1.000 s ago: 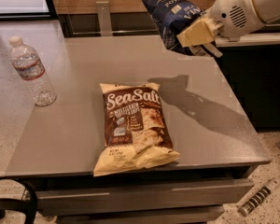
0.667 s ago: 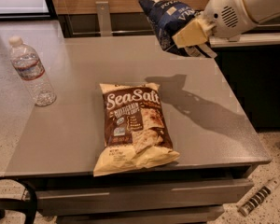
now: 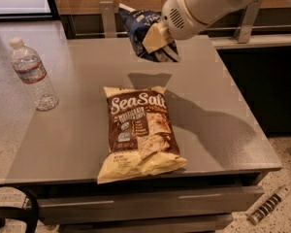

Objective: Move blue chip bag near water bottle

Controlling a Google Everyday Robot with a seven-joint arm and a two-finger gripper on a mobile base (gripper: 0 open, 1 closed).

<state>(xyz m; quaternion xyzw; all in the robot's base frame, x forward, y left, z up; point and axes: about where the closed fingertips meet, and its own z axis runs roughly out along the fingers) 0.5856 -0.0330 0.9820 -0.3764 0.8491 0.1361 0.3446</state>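
Observation:
The blue chip bag (image 3: 141,33) is a wrinkly navy foil bag with white lettering, held in the air above the far middle of the grey table (image 3: 77,135). My gripper (image 3: 156,39) comes in from the upper right on a white arm and is shut on the bag, its tan fingers (image 3: 153,37) clamped across the bag's middle. The water bottle (image 3: 33,74), clear with a white cap and a red and blue label band, stands upright at the table's left side, well to the left of the bag.
A large brown and cream "Sea Salt" chip bag (image 3: 138,130) lies flat in the table's middle, below the held bag. A wall and metal brackets (image 3: 106,16) run behind the table. The table's right edge drops to a speckled floor.
The arm has carried the blue chip bag to the left and slightly lower, from above the far right of the table to above its far middle. The bottle and the brown bag have not moved.

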